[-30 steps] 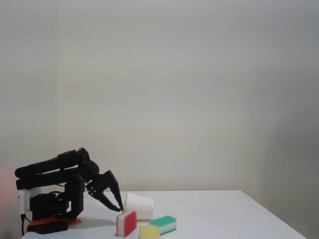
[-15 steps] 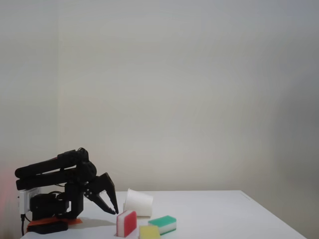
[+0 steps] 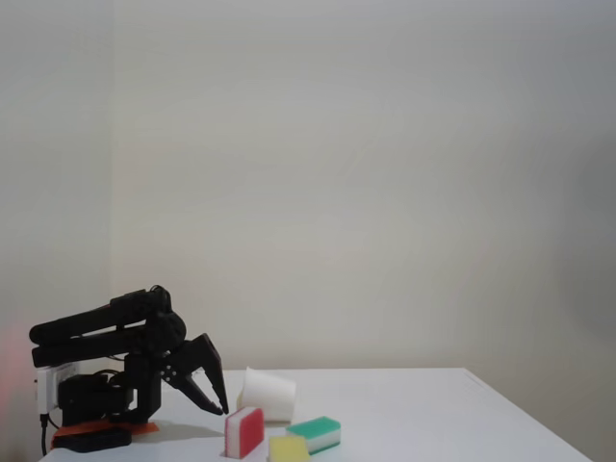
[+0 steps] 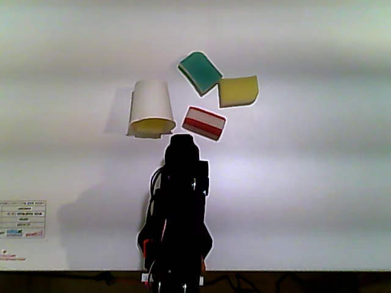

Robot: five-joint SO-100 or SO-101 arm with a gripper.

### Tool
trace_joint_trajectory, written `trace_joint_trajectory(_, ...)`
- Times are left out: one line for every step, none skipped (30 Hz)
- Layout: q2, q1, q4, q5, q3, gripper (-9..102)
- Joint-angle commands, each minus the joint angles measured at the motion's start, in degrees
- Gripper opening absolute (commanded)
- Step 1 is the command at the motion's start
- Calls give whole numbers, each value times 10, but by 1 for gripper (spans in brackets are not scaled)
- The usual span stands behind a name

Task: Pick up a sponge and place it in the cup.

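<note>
While tipped, cup (image 3: 268, 395) right of end effector (image 3: 214, 405).

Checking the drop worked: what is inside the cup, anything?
Nothing visible: the cup shows pale yellow in its mouth, but the yellow sponge lies outside. The jaws stand open.

Plain pale wall (image 3: 366, 173) behind white table (image 3: 433, 423), soft light
</note>
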Motion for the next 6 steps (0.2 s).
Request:
trace_joint_trajectory(-1,6,46,-6,-4,0)
trace_joint_trajectory(-1,6,46,-6,-4,0)
trace_joint_trajectory(-1,6,46,-6,-4,0)
trace_joint_trajectory(-1,6,46,-6,-4,0)
trace_joint_trajectory(-1,6,46,-6,-4,0)
trace_joint_trajectory(-1,6,46,-6,-4,0)
